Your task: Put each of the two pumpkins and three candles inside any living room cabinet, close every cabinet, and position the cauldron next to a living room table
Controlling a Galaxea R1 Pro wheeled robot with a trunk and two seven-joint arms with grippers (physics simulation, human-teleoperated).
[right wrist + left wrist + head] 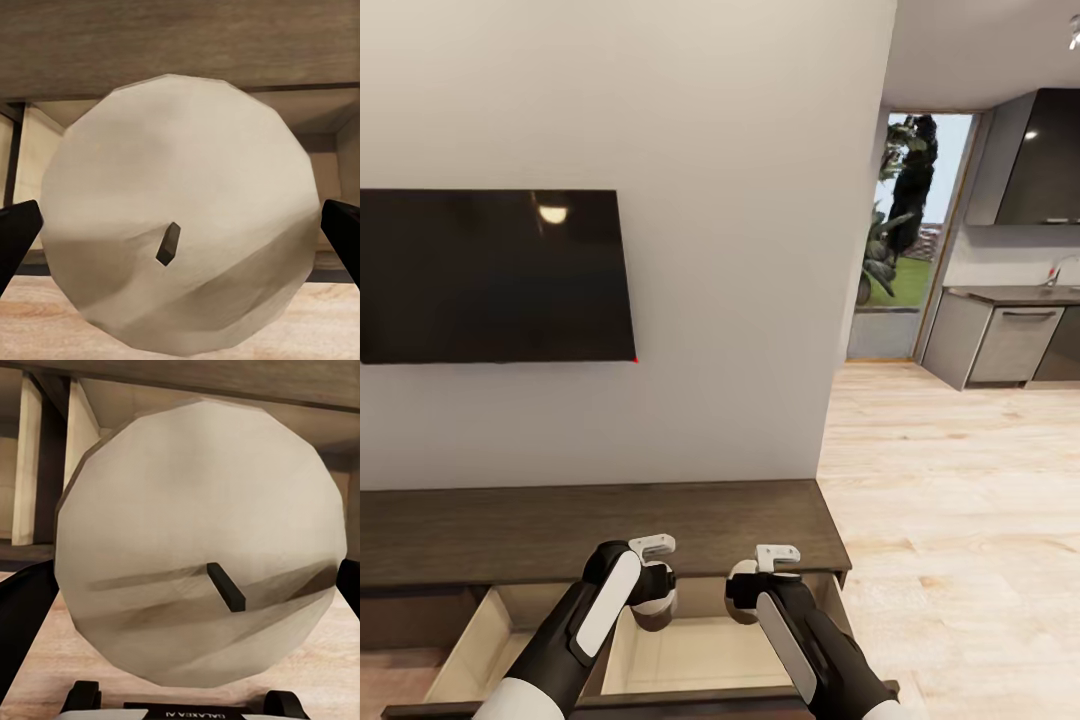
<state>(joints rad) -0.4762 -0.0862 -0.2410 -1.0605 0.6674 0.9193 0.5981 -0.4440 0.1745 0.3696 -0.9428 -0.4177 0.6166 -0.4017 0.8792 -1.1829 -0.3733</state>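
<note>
Both jaws pinch candles: the left gripper [656, 612] holds one stubby pale cylinder [199, 544], and the right gripper [745, 600] holds another [180, 214], black fingers [341, 232] flanking each round face. Up close, each candle's flat top is a faceted, many-sided disc, matte cream with soft grey shading, and a short dark wick sticks out near the middle. In the head view both candles hang just over the open drawer [700, 650] of the cabinet [590, 530], side by side and slightly apart.

The cabinet is a long, low unit of dark brown wood with visible grain; its drawer is pulled out, showing smooth light beige walls and floor with a divider between compartments. Above it, a flat black TV [495, 275] with a glossy screen hangs on the plain white wall. Pale wood-plank floor [960, 480] runs to the right toward dark grey kitchen units [1005, 340] and a doorway with greenery outside.
</note>
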